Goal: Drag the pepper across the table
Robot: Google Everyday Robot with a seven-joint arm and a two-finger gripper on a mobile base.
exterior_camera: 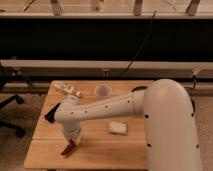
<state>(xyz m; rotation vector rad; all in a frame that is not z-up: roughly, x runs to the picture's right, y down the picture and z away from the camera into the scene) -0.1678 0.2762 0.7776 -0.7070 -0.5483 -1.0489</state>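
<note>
The pepper is a small dark-red chili lying on the light wooden table, near its front left edge. My gripper hangs at the end of the white arm and comes down right onto the pepper's upper end, touching or nearly touching it. The gripper's body hides part of the pepper.
A black phone lies at the left edge, partly behind the arm. A pale sponge sits mid-table. A small clear cup and a pale packet stand at the back. A black chair is off the table's left side.
</note>
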